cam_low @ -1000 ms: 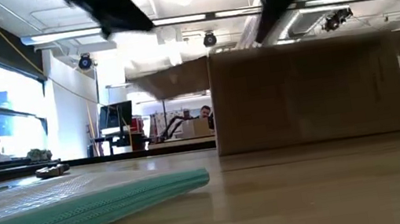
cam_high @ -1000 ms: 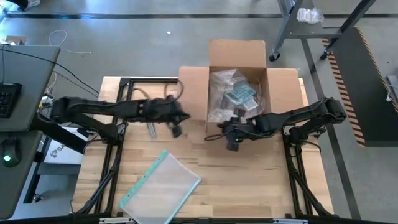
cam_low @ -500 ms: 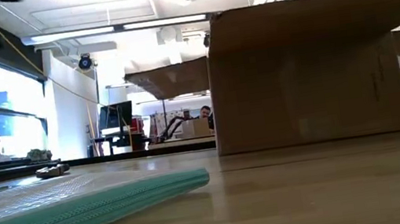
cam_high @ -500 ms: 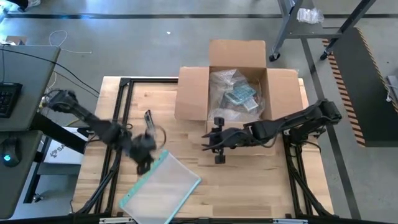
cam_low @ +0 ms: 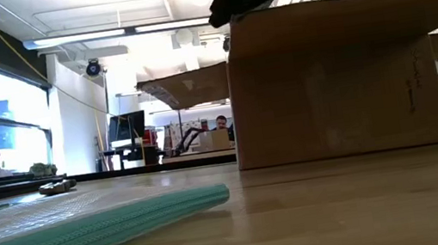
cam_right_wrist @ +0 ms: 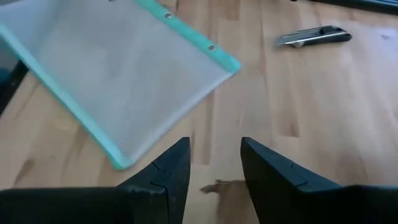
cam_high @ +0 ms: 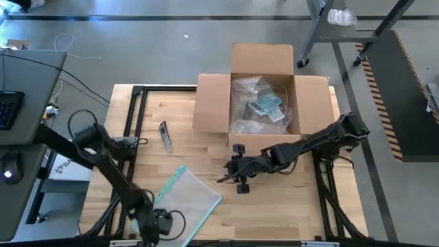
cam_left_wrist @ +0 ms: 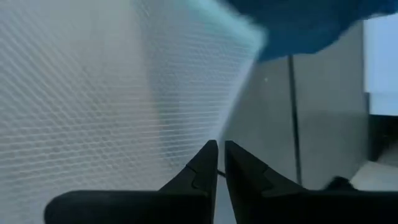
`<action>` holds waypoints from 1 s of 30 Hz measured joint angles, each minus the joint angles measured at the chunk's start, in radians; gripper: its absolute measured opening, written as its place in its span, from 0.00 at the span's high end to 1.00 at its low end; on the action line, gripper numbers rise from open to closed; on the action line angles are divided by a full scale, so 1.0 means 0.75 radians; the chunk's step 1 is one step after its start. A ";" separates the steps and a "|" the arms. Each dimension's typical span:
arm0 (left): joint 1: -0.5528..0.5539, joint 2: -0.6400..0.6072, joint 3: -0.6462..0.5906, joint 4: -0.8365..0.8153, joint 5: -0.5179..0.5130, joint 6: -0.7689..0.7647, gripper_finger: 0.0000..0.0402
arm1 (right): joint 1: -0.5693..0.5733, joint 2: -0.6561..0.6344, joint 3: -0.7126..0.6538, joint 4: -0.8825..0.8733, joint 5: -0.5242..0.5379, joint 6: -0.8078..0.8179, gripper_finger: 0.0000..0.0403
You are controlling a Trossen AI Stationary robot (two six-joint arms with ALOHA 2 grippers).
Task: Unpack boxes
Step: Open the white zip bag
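The brown cardboard box stands open at the table's far side on its base, flaps spread, with bubble wrap and a teal item inside. A clear pouch with a teal edge lies flat near the front edge. My left gripper is low at the pouch's near left corner and shut; the left wrist view shows its tips over the mesh pouch. In front of the box my right gripper hangs open above bare wood, nothing between its fingers. My left gripper's shut fingertips stand at the pouch's edge, slanting down from the table's near left. Whether they touch the pouch I cannot tell.
A grey utility knife lies on the wood left of the box, also in the right wrist view as the knife. Black frame rails run along the table's sides. Bare wood lies between pouch and box.
My left arm has swung fast from beside the box's left flap toward the table's near edge and down, ending at the pouch's near left corner, gripper tipped downward. My right gripper has drawn away from the box toward the near edge, tipping down. Pouch and box have stayed put.
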 joint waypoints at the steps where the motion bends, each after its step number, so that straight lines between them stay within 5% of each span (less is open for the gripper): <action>1: 0.002 0.040 0.005 -0.017 -0.037 -0.036 0.96 | 0.010 0.000 0.000 0.000 0.000 0.011 0.68; 7: 0.078 0.107 0.023 -0.306 -0.173 -0.123 0.99 | 0.082 0.001 0.000 -0.006 -0.003 0.045 0.68; 14: 0.243 -0.098 -0.008 -0.564 -0.532 -0.074 1.00 | 0.153 0.001 0.000 -0.013 0.006 0.051 0.68; 23: 0.235 -0.300 0.025 -0.388 -0.467 0.134 0.99 | 0.168 0.004 0.000 -0.024 0.014 0.075 0.68; 30: 0.187 -0.204 0.029 -0.195 -0.403 0.507 0.76 | 0.176 0.028 -0.001 -0.025 0.080 0.109 0.68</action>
